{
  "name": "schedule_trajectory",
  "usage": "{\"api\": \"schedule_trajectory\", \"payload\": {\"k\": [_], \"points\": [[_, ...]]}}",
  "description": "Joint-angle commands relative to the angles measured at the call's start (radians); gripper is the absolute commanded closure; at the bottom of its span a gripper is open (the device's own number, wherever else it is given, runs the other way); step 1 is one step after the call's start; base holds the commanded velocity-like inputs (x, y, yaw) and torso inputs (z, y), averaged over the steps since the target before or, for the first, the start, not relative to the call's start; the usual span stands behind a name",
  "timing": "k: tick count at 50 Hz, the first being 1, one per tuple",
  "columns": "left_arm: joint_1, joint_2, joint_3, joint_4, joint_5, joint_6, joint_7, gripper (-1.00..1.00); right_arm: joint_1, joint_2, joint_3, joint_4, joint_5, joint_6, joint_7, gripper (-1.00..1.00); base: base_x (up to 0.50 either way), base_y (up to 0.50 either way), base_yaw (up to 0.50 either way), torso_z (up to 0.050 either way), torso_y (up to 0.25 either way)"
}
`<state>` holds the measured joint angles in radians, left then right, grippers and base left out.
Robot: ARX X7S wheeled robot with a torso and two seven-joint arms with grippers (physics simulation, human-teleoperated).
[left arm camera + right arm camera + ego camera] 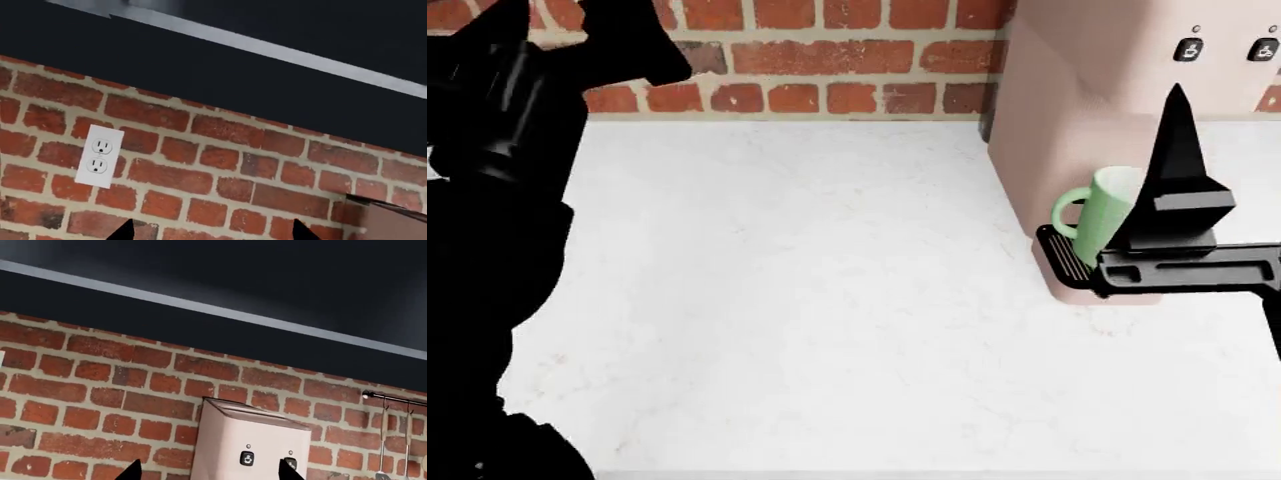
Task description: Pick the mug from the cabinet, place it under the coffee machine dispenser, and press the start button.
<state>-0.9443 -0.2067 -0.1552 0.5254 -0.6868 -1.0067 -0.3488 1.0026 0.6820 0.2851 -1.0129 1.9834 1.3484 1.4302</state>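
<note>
The pale green mug (1098,215) stands on the black drip tray (1064,253) at the base of the pink coffee machine (1054,90), its handle pointing left. My right gripper (210,473) is open and empty, raised in front of the machine. In the head view one of its fingers (1177,150) rises just right of the mug and hides the mug's right side. The right wrist view faces the machine (250,435) and its two black buttons (247,458). My left gripper (212,232) is open and empty, up by the brick wall at the far left.
A white marble counter (801,300) spreads left of the machine. A brick wall (827,50) runs behind it with a white outlet (100,156). Dark cabinets (200,270) hang above. Utensils hang on a rail (393,435) right of the machine.
</note>
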Motion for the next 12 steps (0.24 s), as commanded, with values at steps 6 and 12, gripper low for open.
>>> {"api": "schedule_trajectory", "payload": {"k": [6,12], "points": [[0.187,-0.175,-0.342,0.521,-0.803,-0.202,-0.285,-1.0,0.019,-0.124,0.2,-0.034,0.229,0.173,0.14,-1.0,0.0,0.0,0.0,0.0,0.0],[0.3,-0.351,-0.155,0.521,-0.739,0.087,-0.301,-1.0,0.016,-0.138,0.207,-0.034,0.233,0.184,0.14,-1.0,0.0,0.0,0.0,0.0,0.0]]}}
